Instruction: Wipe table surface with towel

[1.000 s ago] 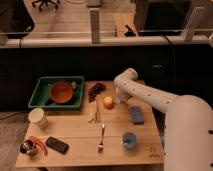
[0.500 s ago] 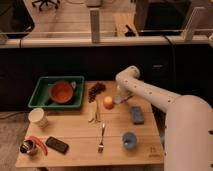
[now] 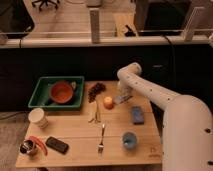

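Whether the gripper has moved its fingers since a second ago cannot be told — the arm is keeping its reach over the far edge.

Nearest, a fork (image 3: 101, 139), phone (image 3: 56, 145) and blue cup (image 3: 129, 139) are crowding the table surface (image 3: 80, 131); farther back the gripper (image 3: 121, 99) is hanging low beside an orange fruit (image 3: 108, 102), close to a pale cloth — likely the towel (image 3: 123, 99) — though its grip cannot be told.

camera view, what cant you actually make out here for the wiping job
- Gripper, camera view: at the table surface's far edge beside the orange fruit; whether it is open or gripping a towel cannot be told.
- Towel: none clearly identifiable; the blue object is too blurred to name.
- Dark cluster by the green tray: a bunch of grapes.
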You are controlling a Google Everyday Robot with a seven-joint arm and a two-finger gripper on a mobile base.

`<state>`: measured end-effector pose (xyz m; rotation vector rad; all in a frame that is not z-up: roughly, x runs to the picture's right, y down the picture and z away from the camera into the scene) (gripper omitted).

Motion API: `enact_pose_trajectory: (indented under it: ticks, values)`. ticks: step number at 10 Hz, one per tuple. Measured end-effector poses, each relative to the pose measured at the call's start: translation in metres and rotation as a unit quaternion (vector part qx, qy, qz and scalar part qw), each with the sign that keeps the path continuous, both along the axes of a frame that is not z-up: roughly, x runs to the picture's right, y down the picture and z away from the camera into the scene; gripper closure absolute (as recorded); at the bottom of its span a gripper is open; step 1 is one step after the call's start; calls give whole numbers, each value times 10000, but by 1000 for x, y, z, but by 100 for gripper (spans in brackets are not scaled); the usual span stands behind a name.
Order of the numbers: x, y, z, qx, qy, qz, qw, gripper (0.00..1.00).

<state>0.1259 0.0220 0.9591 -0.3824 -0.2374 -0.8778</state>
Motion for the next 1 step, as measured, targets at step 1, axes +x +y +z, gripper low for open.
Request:
enact_pose_trajectory:
  ticks: [1]
  values:
    - [1, -1, 1, 12, 7, 43, 10000, 20]
